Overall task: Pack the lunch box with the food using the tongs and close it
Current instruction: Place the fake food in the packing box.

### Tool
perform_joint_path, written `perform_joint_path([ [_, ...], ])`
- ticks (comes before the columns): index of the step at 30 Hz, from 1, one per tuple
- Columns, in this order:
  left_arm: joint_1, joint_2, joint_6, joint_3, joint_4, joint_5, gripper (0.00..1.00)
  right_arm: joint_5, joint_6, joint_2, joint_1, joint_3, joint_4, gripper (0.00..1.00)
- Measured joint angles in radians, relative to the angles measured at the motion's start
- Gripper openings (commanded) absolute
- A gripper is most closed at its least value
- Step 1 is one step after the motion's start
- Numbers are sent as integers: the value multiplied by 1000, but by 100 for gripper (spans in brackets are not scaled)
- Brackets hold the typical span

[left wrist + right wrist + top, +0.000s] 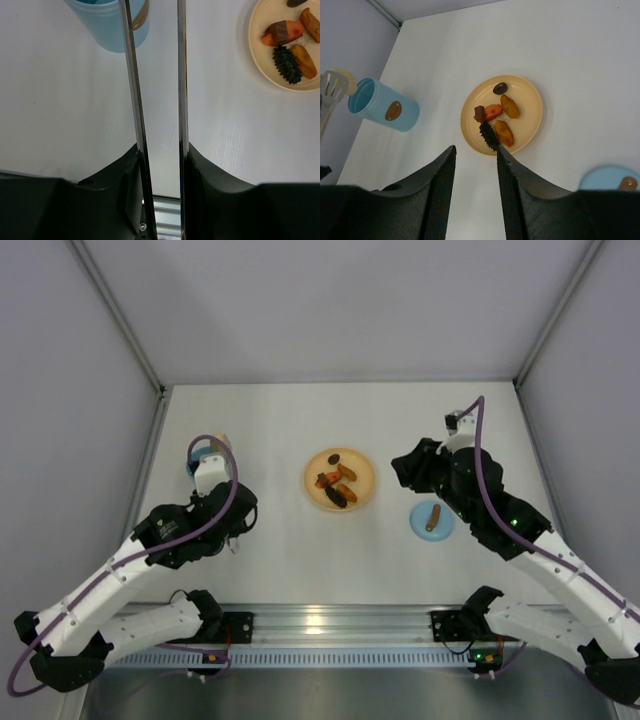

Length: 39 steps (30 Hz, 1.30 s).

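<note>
My left gripper (162, 150) is shut on the silver tongs (131, 75), whose two arms run forward from between the fingers with a gap between them. The arms end by the light blue lunch box (112, 25), an open tub (200, 456) at the left of the table. The food lies on the orange plate (340, 502): an orange piece with a brown end (282, 32), a black spiky piece (286, 64) and brown-orange pieces (304, 61). The blue lid (432, 518) with its brown knob lies right of the plate. My right gripper (405, 468) hangs open and holds nothing.
In the right wrist view the right gripper (476, 150) hovers over the near side of the plate (470, 125), with the tub (382, 105) and tongs tips (331, 90) at far left. Grey walls (100, 360) close in the table. A metal rail (330, 625) runs along the near edge.
</note>
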Motion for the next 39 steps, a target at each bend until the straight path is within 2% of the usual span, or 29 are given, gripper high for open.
perform_joint_path([
  [10,0,-23,-74,-30,-105,-14,34,-45,1,24,0,0,14,38],
  [20,0,-91,-111,-58,-129,-9,36,-62,10,31,0,-1,21,38],
  [39,0,-91,-126,-79,-132,23,41,-83,24,27,0,-14,37,38],
])
